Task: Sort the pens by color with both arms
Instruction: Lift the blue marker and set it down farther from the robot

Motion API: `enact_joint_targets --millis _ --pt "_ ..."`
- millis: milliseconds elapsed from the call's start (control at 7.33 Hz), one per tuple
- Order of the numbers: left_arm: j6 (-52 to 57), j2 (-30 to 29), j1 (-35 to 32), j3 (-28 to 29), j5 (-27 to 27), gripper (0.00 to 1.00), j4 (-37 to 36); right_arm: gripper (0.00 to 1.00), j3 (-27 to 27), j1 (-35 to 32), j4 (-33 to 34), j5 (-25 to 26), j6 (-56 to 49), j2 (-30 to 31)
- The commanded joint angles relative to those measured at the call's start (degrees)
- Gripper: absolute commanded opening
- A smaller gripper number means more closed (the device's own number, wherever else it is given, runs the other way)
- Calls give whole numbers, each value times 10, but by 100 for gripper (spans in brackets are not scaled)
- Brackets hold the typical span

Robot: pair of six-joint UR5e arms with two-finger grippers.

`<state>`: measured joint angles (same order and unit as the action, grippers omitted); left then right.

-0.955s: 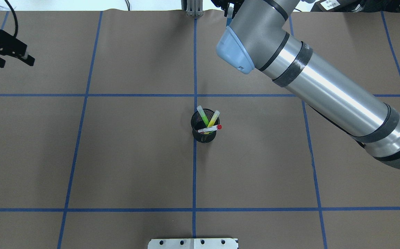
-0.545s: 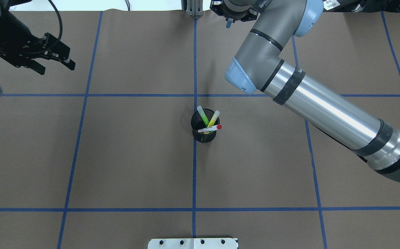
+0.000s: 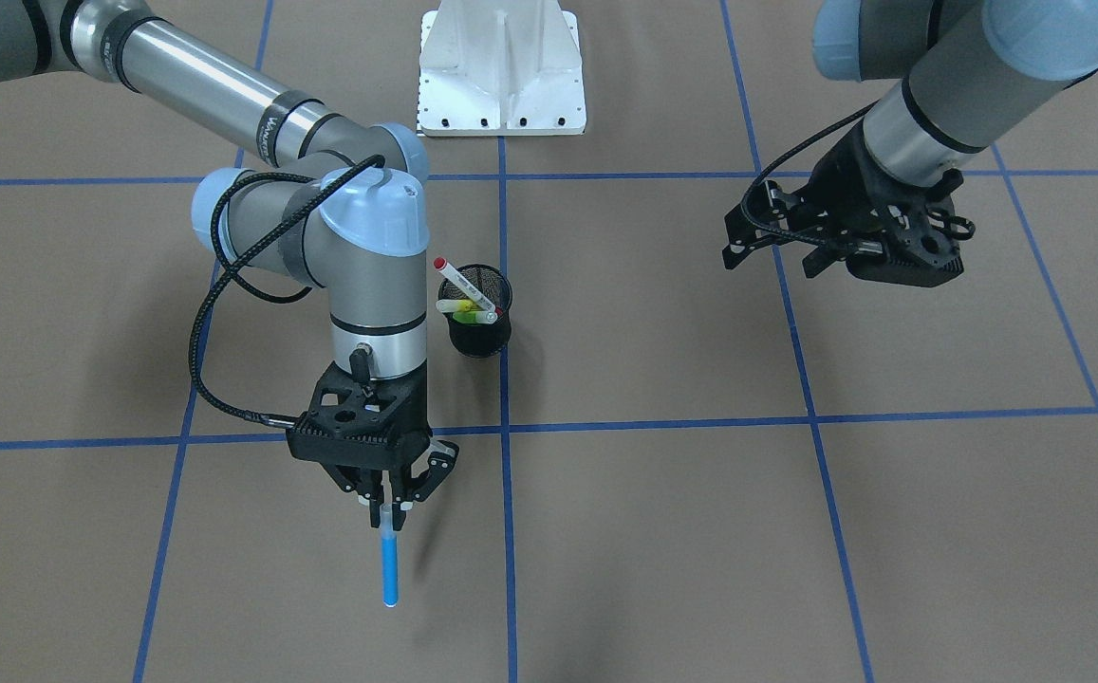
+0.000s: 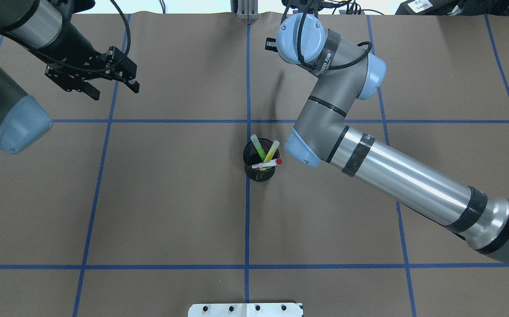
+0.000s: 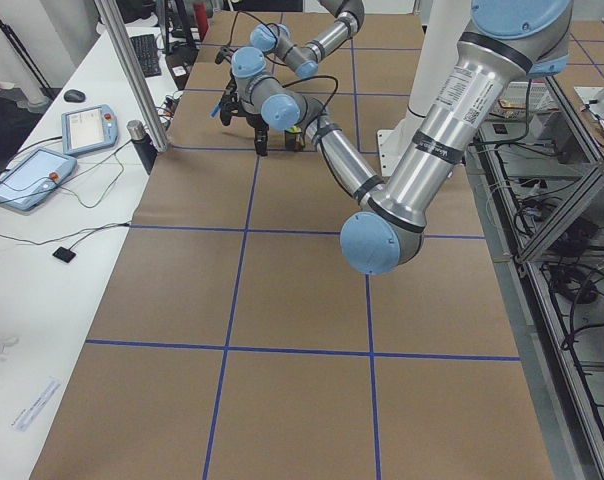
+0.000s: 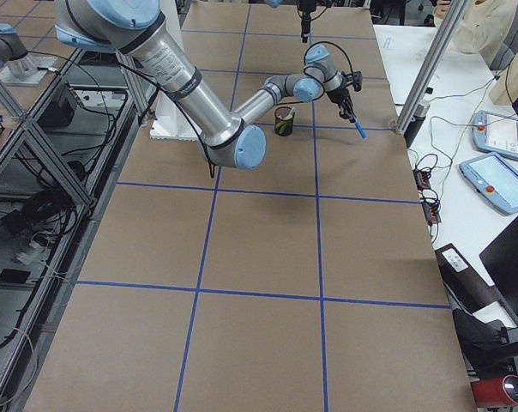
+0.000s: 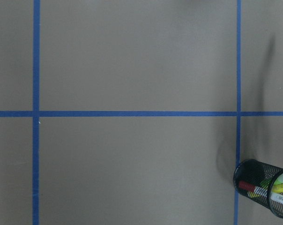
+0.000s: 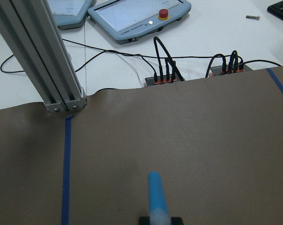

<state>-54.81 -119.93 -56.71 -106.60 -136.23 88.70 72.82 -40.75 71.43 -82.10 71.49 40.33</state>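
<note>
One blue pen (image 3: pixel 389 566) hangs in the closed right hand (image 3: pixel 388 505), near the mesh cup (image 3: pixel 482 337), in the front view. Overhead, the red-capped pen (image 4: pixel 267 164), green pen (image 4: pixel 258 149) and yellow pen (image 4: pixel 272 151) lean in this cup at desk (image 4: pixel 170 198) centre; the left hand (image 4: pixel 115 91) hovers wide, far left.

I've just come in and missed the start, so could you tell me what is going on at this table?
The arms are sorting pens by color. The right gripper is shut on the blue pen, holding it tip-down near the operator-side edge of the table. The left gripper hangs open and empty. The red-capped pen, green pen and yellow pen stand in the black mesh cup.
</note>
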Motion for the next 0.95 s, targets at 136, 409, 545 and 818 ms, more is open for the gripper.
enact_joint_targets --millis 136,409,545,818 --pt "-6 -14 6 14 4 100 1 29 0 13 -32 8 -2 22" --pt "-13 -20 8 13 4 100 1 58 14 0 -30 -57 -6 22" --pt "-17 -26 11 13 7 100 1 70 40 -14 -29 -125 -8 42" --pt "-75 -60 60 10 68 100 2 73 114 -74 -12 -258 -61 111"
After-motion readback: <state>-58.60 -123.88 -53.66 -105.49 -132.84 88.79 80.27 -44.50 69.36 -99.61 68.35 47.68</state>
